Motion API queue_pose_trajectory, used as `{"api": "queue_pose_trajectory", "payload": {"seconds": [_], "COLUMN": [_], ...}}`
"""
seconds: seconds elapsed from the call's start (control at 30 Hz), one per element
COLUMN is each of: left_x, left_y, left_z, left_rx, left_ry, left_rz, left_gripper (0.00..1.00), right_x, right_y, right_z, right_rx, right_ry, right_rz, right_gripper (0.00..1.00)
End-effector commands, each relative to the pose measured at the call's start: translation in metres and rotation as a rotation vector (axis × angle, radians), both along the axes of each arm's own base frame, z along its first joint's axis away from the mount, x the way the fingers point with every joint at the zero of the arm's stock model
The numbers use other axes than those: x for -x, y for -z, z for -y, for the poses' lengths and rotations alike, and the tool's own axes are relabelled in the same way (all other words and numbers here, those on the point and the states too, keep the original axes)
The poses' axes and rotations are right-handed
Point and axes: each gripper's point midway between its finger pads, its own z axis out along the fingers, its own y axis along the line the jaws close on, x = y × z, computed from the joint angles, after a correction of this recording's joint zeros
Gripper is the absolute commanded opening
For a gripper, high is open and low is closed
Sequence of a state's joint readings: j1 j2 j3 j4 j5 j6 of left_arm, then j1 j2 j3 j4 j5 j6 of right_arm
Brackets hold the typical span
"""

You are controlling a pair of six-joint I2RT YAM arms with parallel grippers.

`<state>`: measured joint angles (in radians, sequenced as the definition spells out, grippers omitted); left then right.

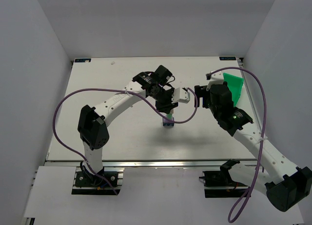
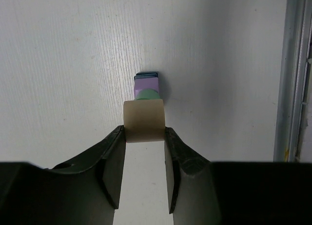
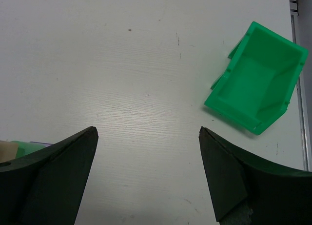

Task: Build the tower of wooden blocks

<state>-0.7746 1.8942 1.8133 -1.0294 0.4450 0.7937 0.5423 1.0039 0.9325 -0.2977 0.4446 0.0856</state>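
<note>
In the left wrist view my left gripper (image 2: 144, 132) is shut on a cream block (image 2: 144, 120), held right over the tower. The tower is a mint green block (image 2: 146, 93) on a lilac block (image 2: 147, 83) on a dark blue block (image 2: 148, 73). I cannot tell whether the cream block touches the green one. In the top view the left gripper (image 1: 167, 109) covers the tower's top (image 1: 168, 121) at mid table. My right gripper (image 3: 148, 132) is open and empty, just right of the tower (image 1: 200, 96). The cream and green blocks (image 3: 22, 148) peek in at its view's left edge.
A bright green plastic bin (image 3: 256, 86) lies tilted and empty at the back right of the white table (image 1: 97, 88), also seen in the top view (image 1: 234, 86). A metal rail (image 2: 295, 73) runs along the table's edge. Purple cables loop over both arms.
</note>
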Motion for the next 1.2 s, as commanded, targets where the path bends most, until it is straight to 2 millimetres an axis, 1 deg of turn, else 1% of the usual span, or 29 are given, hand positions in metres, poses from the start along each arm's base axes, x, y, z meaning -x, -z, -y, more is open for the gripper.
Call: {"api": "queue_pose_trajectory", "payload": {"seconds": [0.0,0.17,0.37,0.53,0.73,0.97,1.17], "left_x": [0.0012,-0.0008,-0.0039,-0.0075,-0.0064,-0.003,-0.0026], "left_y": [-0.008,-0.0059,-0.0088,-0.0065,-0.0072,-0.0094,-0.0106], "left_z": [0.0028,0.0011,0.0058,0.005,0.0041,0.0039,0.0035], "left_rx": [0.006,-0.003,0.006,-0.007,-0.011,-0.007,-0.006], "left_ry": [0.034,0.039,0.042,0.031,0.034,0.05,0.059], "left_rz": [0.015,0.025,0.031,0.038,0.041,0.039,0.044], "left_gripper": [0.07,0.07,0.08,0.09,0.1,0.15,0.18], "right_x": [-0.0035,-0.0036,-0.0037,-0.0031,-0.0027,-0.0028,-0.0029], "right_y": [-0.0033,-0.0024,-0.0011,-0.0024,-0.0023,-0.0025,-0.0014], "right_z": [0.0,0.0003,-0.0021,-0.0025,-0.0036,-0.0046,-0.004], "right_rx": [-0.005,-0.003,-0.005,-0.007,-0.009,-0.011,-0.009], "right_ry": [0.002,0.002,-0.01,-0.015,-0.025,-0.027,-0.026], "right_rz": [0.017,0.014,0.011,0.014,0.013,0.013,0.012], "right_gripper": [0.89,0.89,0.89,0.89,0.89,0.89,0.89]}}
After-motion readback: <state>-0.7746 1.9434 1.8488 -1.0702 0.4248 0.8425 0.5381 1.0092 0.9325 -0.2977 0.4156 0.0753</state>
